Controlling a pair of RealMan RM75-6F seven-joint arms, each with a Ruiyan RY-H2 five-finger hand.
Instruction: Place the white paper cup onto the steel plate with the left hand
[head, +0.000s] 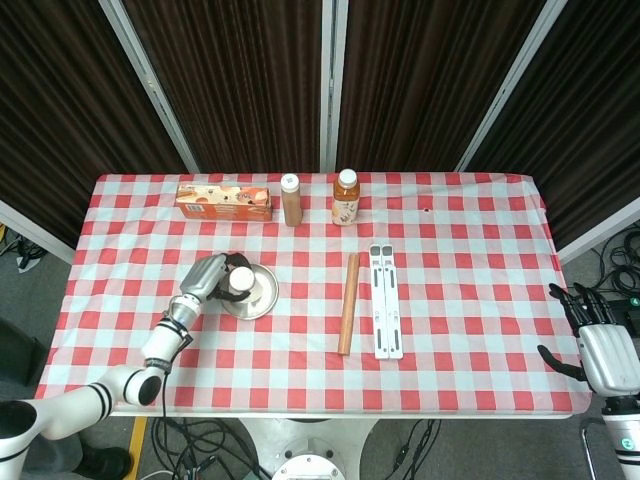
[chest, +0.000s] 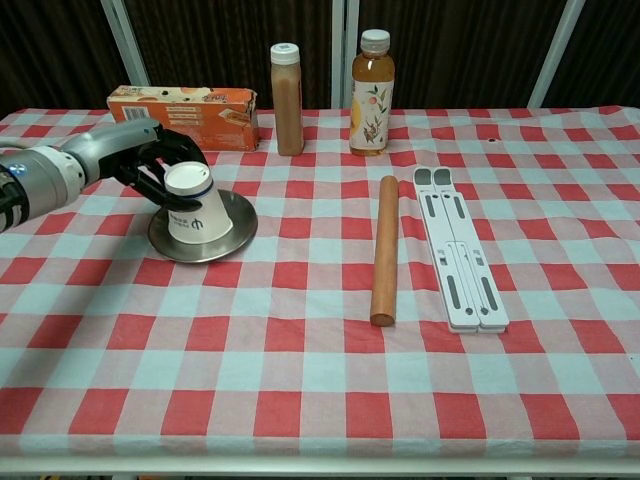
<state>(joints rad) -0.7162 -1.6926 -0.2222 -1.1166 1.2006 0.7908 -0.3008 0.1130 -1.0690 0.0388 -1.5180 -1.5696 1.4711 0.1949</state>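
The white paper cup (head: 240, 281) (chest: 197, 203) stands upside down on the steel plate (head: 260, 298) (chest: 238, 232), near the plate's middle and tilted a little. My left hand (head: 206, 279) (chest: 148, 160) reaches in from the left, and its fingers (chest: 172, 158) wrap around the cup's upper part. My right hand (head: 604, 350) hangs off the table's right front corner with fingers apart, holding nothing; the chest view does not show it.
An orange box (chest: 182, 104), a brown bottle (chest: 287, 98) and a juice bottle (chest: 372, 92) line the back. A wooden rolling pin (chest: 385, 248) and a white folding stand (chest: 456, 252) lie right of the plate.
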